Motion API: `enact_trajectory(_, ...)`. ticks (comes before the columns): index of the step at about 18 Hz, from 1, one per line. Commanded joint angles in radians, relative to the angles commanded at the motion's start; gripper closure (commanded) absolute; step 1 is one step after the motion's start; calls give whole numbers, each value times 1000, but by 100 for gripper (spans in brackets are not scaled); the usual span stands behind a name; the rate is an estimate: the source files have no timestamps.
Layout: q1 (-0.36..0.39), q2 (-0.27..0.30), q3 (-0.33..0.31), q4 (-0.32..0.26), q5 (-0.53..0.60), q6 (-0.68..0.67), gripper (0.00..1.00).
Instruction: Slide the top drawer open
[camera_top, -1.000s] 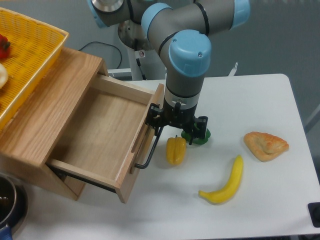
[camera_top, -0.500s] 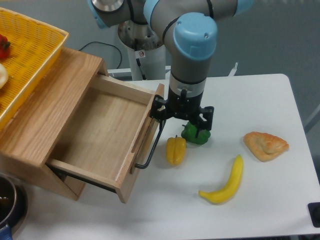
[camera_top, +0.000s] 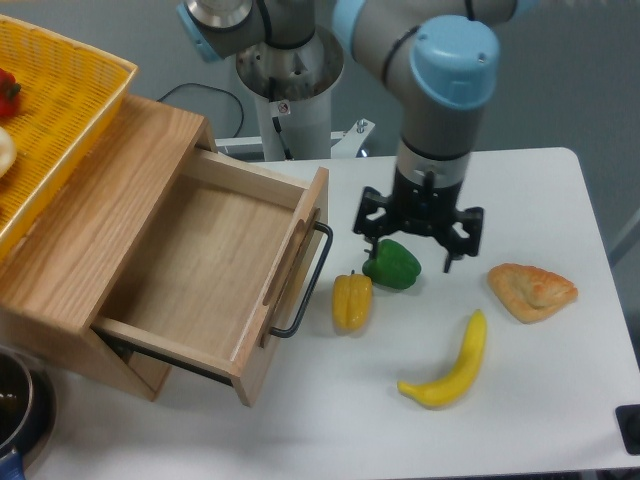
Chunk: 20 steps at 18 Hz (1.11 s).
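You're looking at the top drawer (camera_top: 200, 265) already pulled well out of the oak cabinet (camera_top: 90, 230), its bare wooden floor showing and the black bar handle (camera_top: 305, 285) hanging free at the front panel. What's changing: a second ago the gripper (camera_top: 418, 232) was sitting right at the handle; half a second ago it was lifting off it; now it's moving away to the right of the handle, hovering above the green pepper (camera_top: 392, 264). The drawer isn't shifting between pictures, so you're seeing a release and retreat, not more pulling.

The fingers are spread wide and holding nothing; the handle is clear of them.

Relative to the handle: the yellow pepper (camera_top: 351, 300) is lying just beside it on the right, the green pepper a bit further right, the banana (camera_top: 452, 368) further right and nearer the camera, the pastry (camera_top: 532, 290) well apart on the right. The yellow basket (camera_top: 55, 120) is resting on the cabinet top, to the left of the handle.

Judgement: the opening is looking done, and the arm is only backing off. Nothing is blocking the drawer.
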<state>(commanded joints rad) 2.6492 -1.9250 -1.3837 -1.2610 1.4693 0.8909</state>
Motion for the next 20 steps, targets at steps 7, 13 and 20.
enact_trajectory(7, 31, -130, 2, 126, 28, 178, 0)
enact_trajectory(13, 40, -216, 0, 224, 28, 302, 0)
enact_trajectory(20, 78, -255, 64, 204, 28, 465, 0)
